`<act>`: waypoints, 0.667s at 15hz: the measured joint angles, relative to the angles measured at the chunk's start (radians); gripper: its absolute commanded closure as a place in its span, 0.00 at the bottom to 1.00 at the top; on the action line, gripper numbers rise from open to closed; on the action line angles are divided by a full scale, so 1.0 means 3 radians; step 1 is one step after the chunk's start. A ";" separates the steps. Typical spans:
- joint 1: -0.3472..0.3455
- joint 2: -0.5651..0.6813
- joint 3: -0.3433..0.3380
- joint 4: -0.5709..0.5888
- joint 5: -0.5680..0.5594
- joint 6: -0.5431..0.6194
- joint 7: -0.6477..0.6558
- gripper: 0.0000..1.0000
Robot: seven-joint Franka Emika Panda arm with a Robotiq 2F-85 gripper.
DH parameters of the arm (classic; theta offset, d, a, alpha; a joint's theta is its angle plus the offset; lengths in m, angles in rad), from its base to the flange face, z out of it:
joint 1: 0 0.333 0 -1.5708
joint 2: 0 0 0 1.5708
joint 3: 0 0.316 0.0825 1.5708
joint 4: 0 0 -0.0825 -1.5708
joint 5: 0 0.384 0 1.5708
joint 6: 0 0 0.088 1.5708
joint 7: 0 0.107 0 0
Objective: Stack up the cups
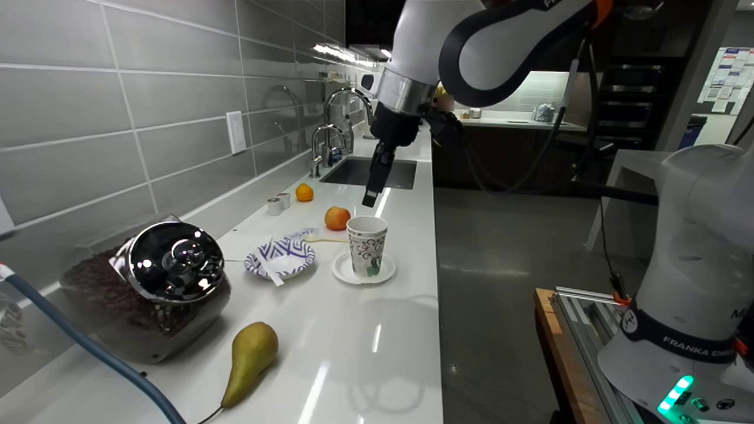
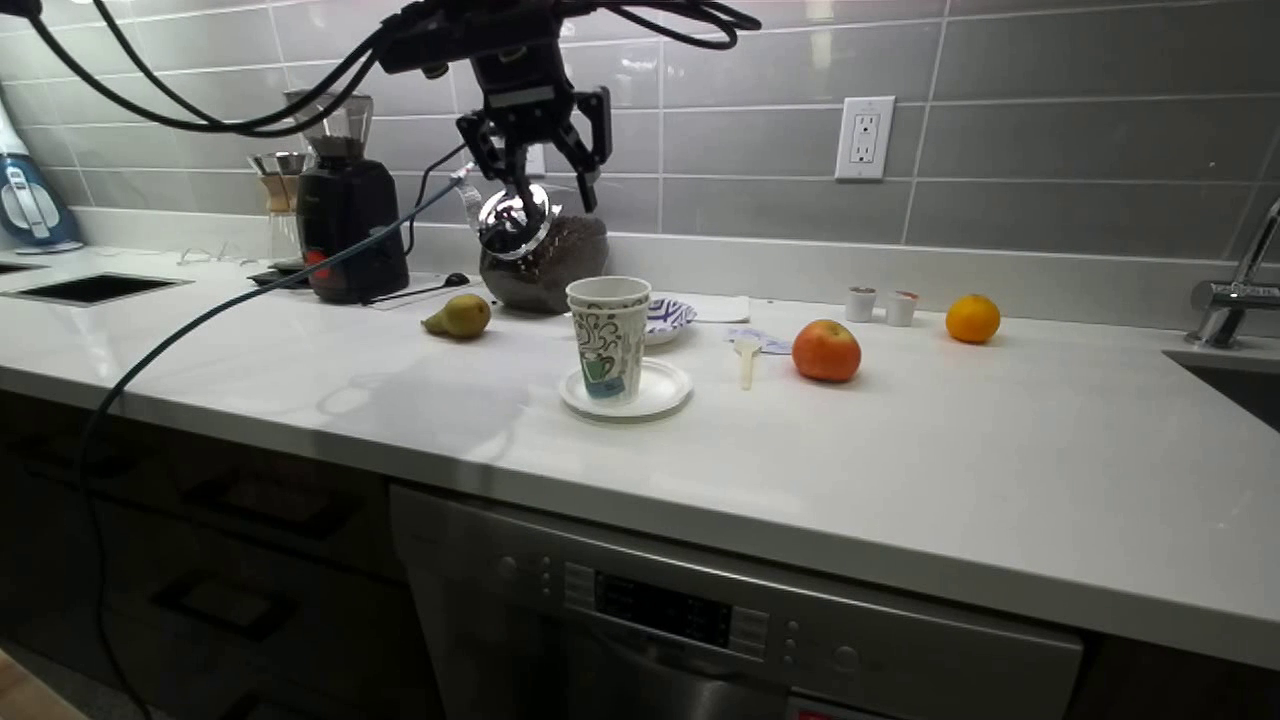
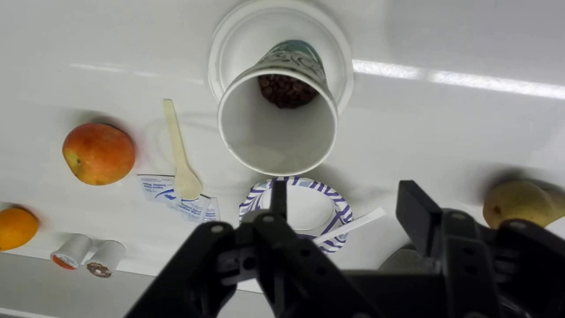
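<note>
1. Grinder (image 2: 350,235): black, with a clear hopper (image 2: 340,125), toward the rear of the counter (image 2: 950,430).
2. Pear (image 2: 462,316): on its side, right of the grinder in an exterior view.
3. Jar (image 2: 568,268): tilted, with a shiny lid (image 1: 175,262) and dark contents (image 1: 106,288).
4. Gripper (image 2: 557,205): raised above the counter; the wrist view shows its fingers (image 3: 417,216) spread wide.
5. Cups (image 2: 612,345): nested one inside the other, upright on the white saucer (image 2: 668,390), lower than the gripper and apart from it; brown beans (image 3: 287,92) lie inside, at the bottom.
6. Bowl (image 2: 668,318): blue-and-white, partly hidden by the cups; a white strip (image 3: 353,225) crosses its rim.
7. Spoon (image 2: 747,362): pale, its head over printed packets (image 3: 192,210).
8. Apple (image 2: 827,350): just right of the spoon.
9. Containers (image 2: 860,304): two, small, near the tiled wall (image 2: 1050,140).
10. Orange (image 2: 972,318): right of the containers.
11. Faucet (image 2: 1222,305): at the sink (image 2: 1240,385).
</note>
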 measured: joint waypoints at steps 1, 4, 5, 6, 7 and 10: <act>0.0006 -0.0025 0.0035 0.0000 -0.0009 -0.0033 0.0002 0.00; 0.0058 -0.0156 0.0132 0.0001 0.0023 -0.0261 0.0078 0.00; 0.0071 -0.0213 0.0161 0.0004 0.0028 -0.0364 0.0172 0.00; 0.0067 -0.0280 0.0203 0.0012 0.0017 -0.0465 0.0331 0.00; 0.0055 -0.0348 0.0250 0.0031 -0.0005 -0.0577 0.0511 0.00; -0.0021 -0.0565 0.0428 0.0141 -0.0126 -0.0952 0.1107 0.00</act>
